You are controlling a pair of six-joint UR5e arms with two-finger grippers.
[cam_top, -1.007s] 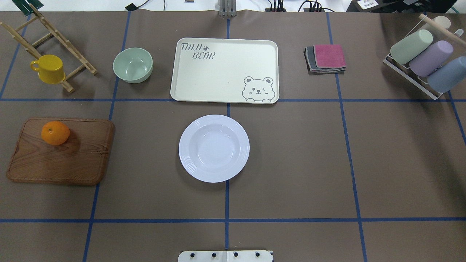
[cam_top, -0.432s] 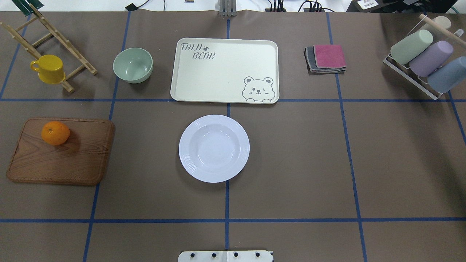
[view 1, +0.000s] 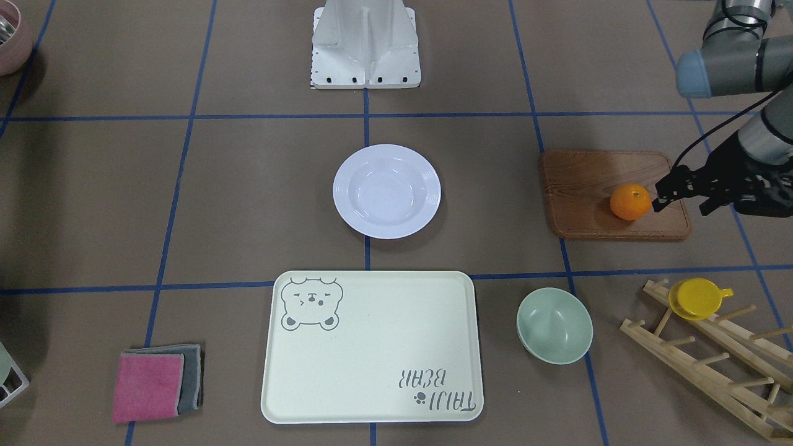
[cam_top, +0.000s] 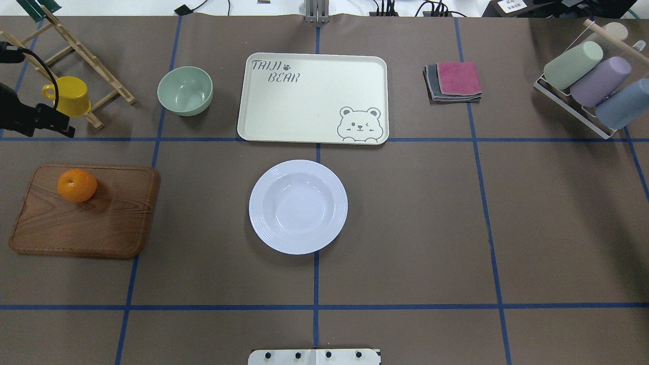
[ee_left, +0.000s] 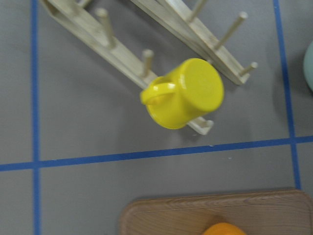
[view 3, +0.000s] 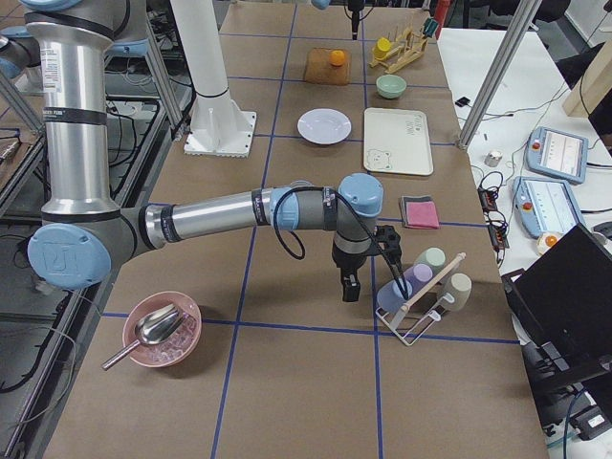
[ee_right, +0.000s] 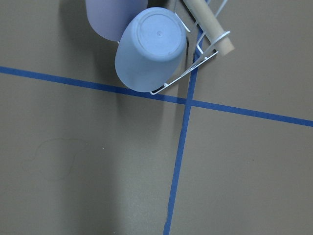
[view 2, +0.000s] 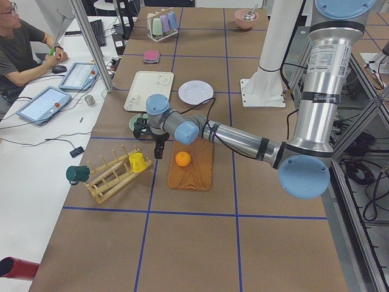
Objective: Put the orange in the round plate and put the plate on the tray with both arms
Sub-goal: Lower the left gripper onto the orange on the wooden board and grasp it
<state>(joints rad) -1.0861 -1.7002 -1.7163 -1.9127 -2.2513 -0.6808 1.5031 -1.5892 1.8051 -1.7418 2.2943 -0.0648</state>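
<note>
Orange (view 1: 630, 201) sits on the wooden board (view 1: 588, 186) in the front view. The left gripper (view 1: 681, 199) is near it, jaws spread and empty, probably lining up a grab. Overhead: the round plate (cam_top: 298, 207) waits empty near the tray (cam_top: 309, 101). Right-side view: the right gripper (view 3: 350, 284) is by the cup rack (view 3: 421, 296), can't tell its jaws.

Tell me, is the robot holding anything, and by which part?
Nothing. The left gripper hangs open and empty near the orange, which sits on the board. The right gripper shows nothing in it.
</note>
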